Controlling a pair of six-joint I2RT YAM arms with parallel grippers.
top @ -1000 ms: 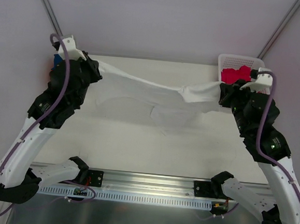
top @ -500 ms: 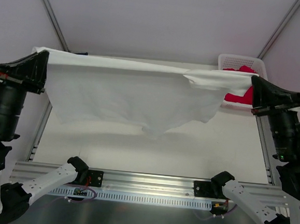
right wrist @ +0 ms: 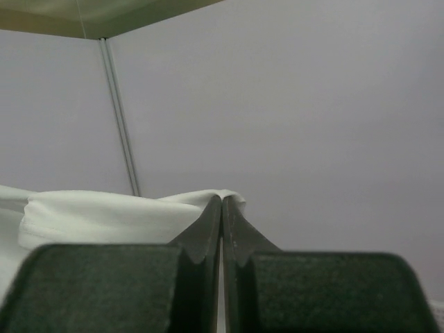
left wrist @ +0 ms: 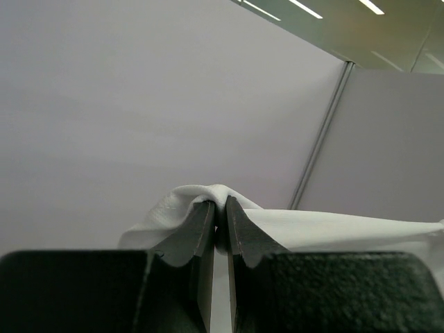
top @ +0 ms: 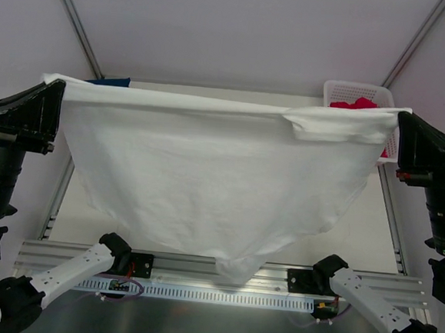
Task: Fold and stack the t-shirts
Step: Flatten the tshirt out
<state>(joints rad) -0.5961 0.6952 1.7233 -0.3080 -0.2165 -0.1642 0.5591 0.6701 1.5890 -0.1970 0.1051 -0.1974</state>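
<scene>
Pale walls surround the counter (top: pixel 70 220), above which the white t-shirt (top: pixel 213 181) now hangs stretched wide, raised in the last second. The left end effector (left wrist: pixel 219 202) and right end effector (right wrist: pixel 222 199) each pinch 1 top corner; it looks ready to lay flat.

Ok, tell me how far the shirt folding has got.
Done: a folded stack shows in part at the back left, navy on top. In hand: the white t-shirt hangs spread in the air, with the left pincer and right pincer each shut on a top corner. Left: folding it, plus the red shirt in the basket.
</scene>
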